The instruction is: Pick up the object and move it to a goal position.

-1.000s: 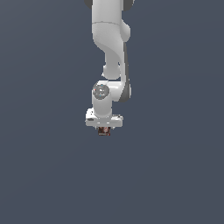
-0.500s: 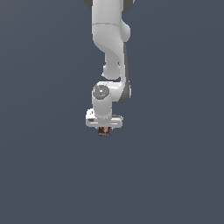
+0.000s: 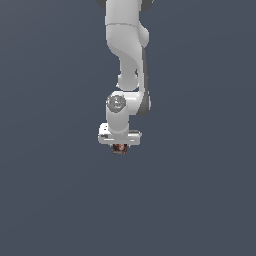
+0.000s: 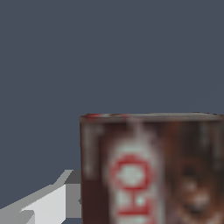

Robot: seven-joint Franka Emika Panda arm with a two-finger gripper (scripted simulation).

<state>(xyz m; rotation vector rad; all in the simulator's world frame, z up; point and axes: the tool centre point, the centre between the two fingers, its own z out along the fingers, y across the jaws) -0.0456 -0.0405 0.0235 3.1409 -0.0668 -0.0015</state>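
Hand [image 3: 119, 148] was clamped on box [image 4: 153, 170], so carry step was underway w/ goal unseen; next needs steady transit, no slip.

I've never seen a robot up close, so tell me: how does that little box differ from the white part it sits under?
Colour: the box is dark brown and red with whitish print; the end effector is plain white.
Width: in the exterior view the box is narrower than the end effector.
Position: the box pokes out just below the end effector, which hangs from the arm.
Both sit against the same grey background.
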